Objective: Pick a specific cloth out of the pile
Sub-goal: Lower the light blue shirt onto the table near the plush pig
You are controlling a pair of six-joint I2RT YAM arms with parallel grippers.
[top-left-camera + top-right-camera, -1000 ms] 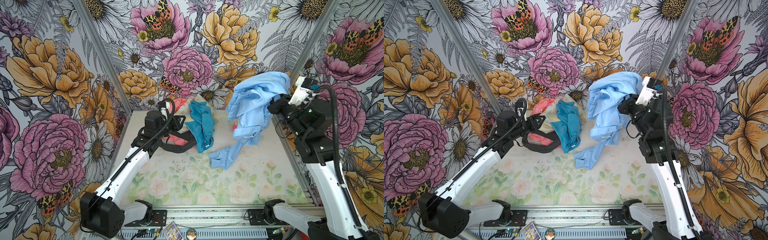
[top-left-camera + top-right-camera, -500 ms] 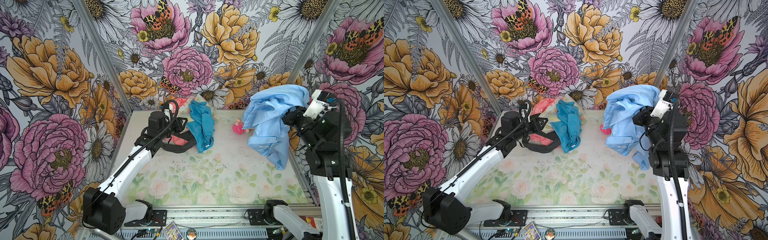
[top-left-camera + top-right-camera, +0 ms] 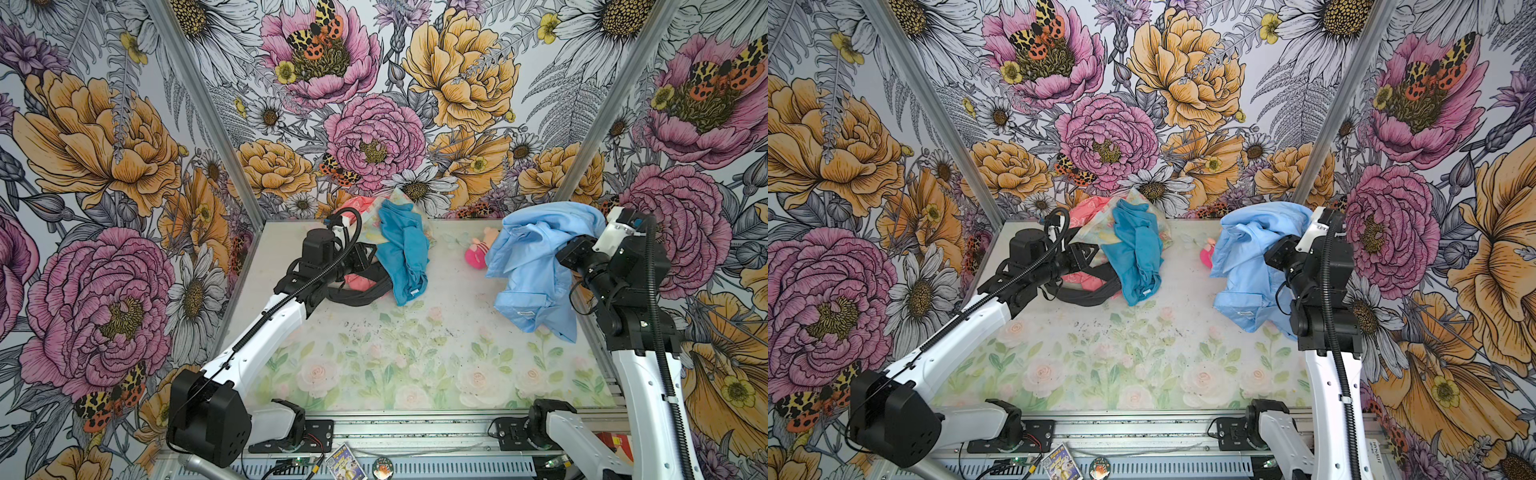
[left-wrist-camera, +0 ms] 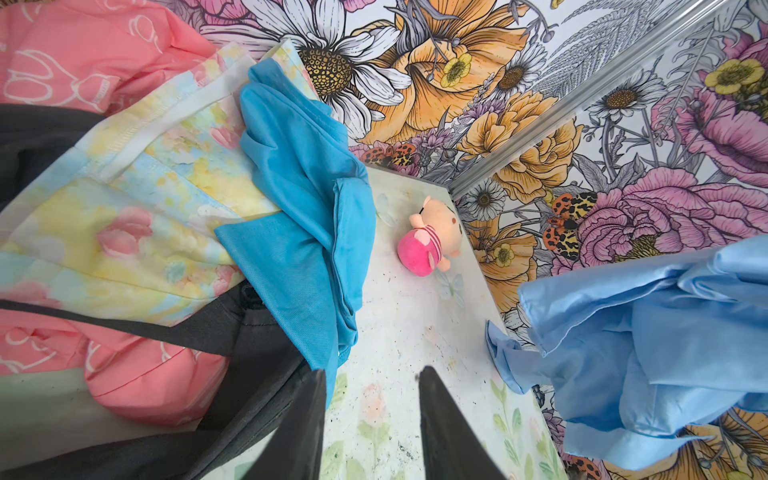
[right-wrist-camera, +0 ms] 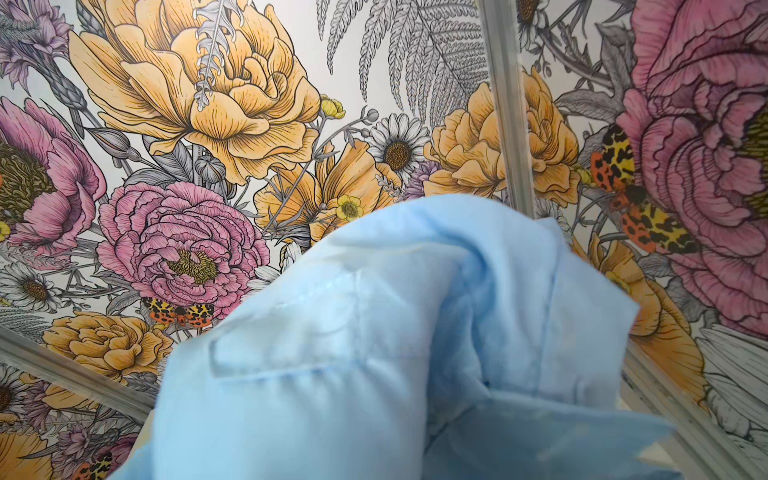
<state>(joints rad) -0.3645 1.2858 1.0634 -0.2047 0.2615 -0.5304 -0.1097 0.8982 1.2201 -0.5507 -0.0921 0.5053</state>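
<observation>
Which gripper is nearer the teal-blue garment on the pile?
Left. The left gripper sits open right beside the teal-blue garment at the edge of the pile; the right gripper is across the table, shut on the cloth.

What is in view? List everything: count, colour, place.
cloth: one, pale blue, held up at right
teal garment: one, teal-blue, atop pile, far left
coral-pink cloth: count unclear, coral-pink, in pile
floral cloth: one, pastel, under teal garment
black straps: count unclear, black, pile's near edge
plush toy: one, pink, between pile and cloth
table: one, pale floral, underneath
left arm: one, white-black, jaws open by pile
right arm: one, white-black, jaws shut on cloth
</observation>
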